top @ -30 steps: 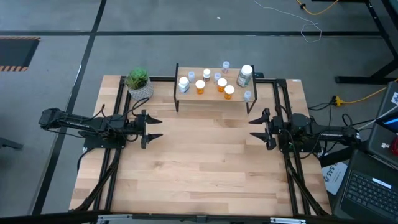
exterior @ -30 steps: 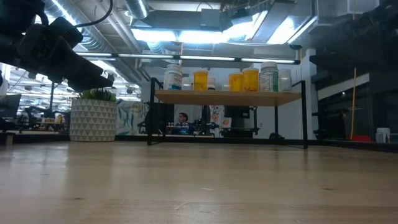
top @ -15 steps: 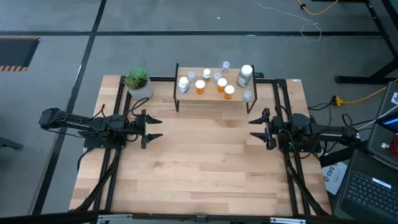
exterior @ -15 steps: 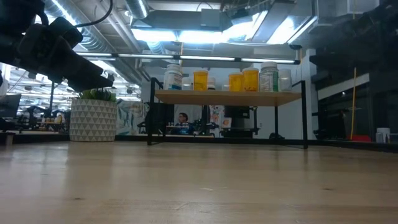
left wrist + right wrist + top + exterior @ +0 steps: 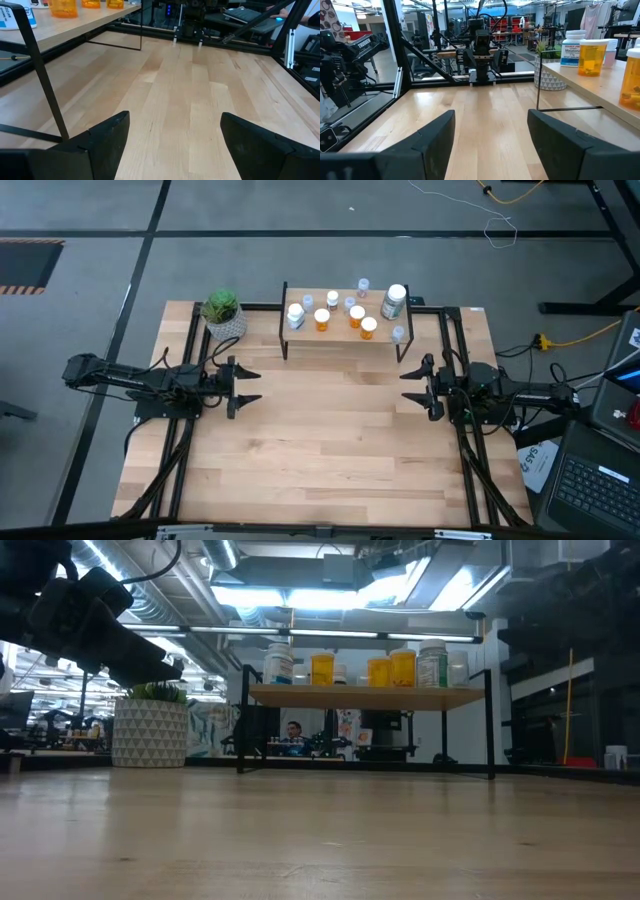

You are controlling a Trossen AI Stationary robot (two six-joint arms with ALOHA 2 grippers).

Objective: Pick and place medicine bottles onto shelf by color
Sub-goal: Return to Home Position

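Observation:
The shelf [image 5: 340, 332], a light-wood board on thin black legs, stands at the table's far middle. On its top stand the medicine bottles: orange ones [image 5: 357, 317], white ones [image 5: 295, 314], small pale-blue ones [image 5: 362, 284] and a larger greenish one [image 5: 393, 302]. In the low view they stand in a row [image 5: 390, 668]. My left gripper [image 5: 250, 386] is open and empty at the table's left, level, pointing right. My right gripper [image 5: 412, 387] is open and empty at the right, pointing left.
A green plant in a white patterned pot [image 5: 223, 315] stands left of the shelf at the far left. A black frame [image 5: 190, 430] runs along both table sides. A laptop [image 5: 600, 480] sits off the table's right. Bare wood lies between the grippers.

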